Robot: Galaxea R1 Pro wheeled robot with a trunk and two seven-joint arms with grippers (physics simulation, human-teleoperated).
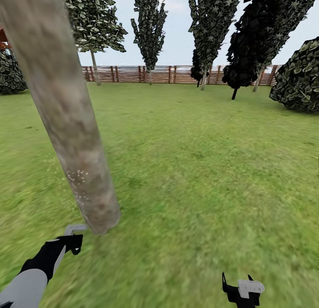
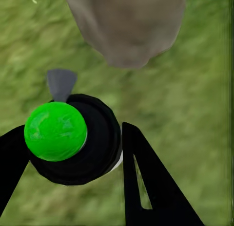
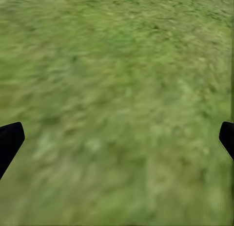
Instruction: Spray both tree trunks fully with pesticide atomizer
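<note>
the left gripper (image 2: 73, 153) is clamped round the atomizer (image 2: 73, 138), held low just beside the near trunk (image 1: 66, 122). it looks light, rigid, smooth; best gripped mid-body. the right gripper (image 3: 117, 138) hangs wide open.

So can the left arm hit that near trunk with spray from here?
Probably yes: the left gripper holds the atomizer close to the trunk base, nozzle toward it, only grass between.
</note>
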